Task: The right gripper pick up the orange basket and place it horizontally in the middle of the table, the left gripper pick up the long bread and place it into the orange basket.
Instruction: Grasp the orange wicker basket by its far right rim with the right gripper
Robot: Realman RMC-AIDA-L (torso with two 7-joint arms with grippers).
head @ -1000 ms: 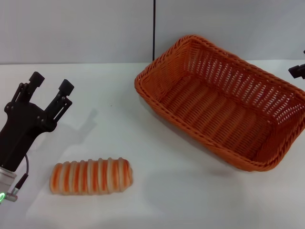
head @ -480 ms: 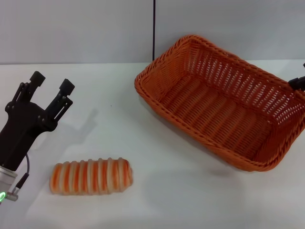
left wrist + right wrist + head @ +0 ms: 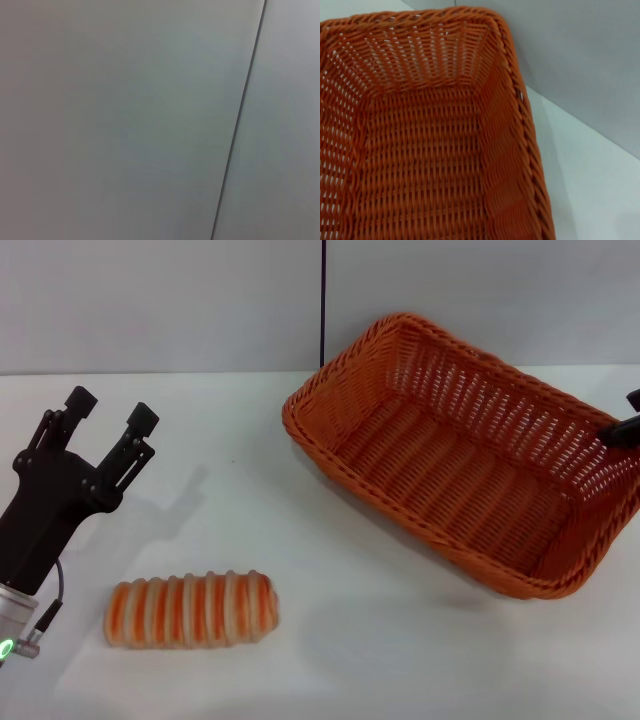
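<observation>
The orange basket (image 3: 480,405) sits at an angle on the right side of the white table (image 3: 400,650), one corner toward the wall. The right wrist view looks down into the basket (image 3: 520,115), which holds nothing. Only a dark tip of my right gripper (image 3: 622,428) shows at the right edge, right at the basket's far right rim. The long bread (image 3: 190,608), striped orange and cream, lies flat at the front left. My left gripper (image 3: 112,410) hovers open behind and to the left of the bread, apart from it, with nothing between its fingers.
A grey wall with a dark vertical seam (image 3: 323,300) stands behind the table, and the left wrist view shows only that wall (image 3: 125,120). Bare tabletop lies between the bread and the basket.
The right gripper's tip has dropped from above the basket's far right rim down to the rim. The left gripper has shifted very slightly. Bread and basket stay in place.
</observation>
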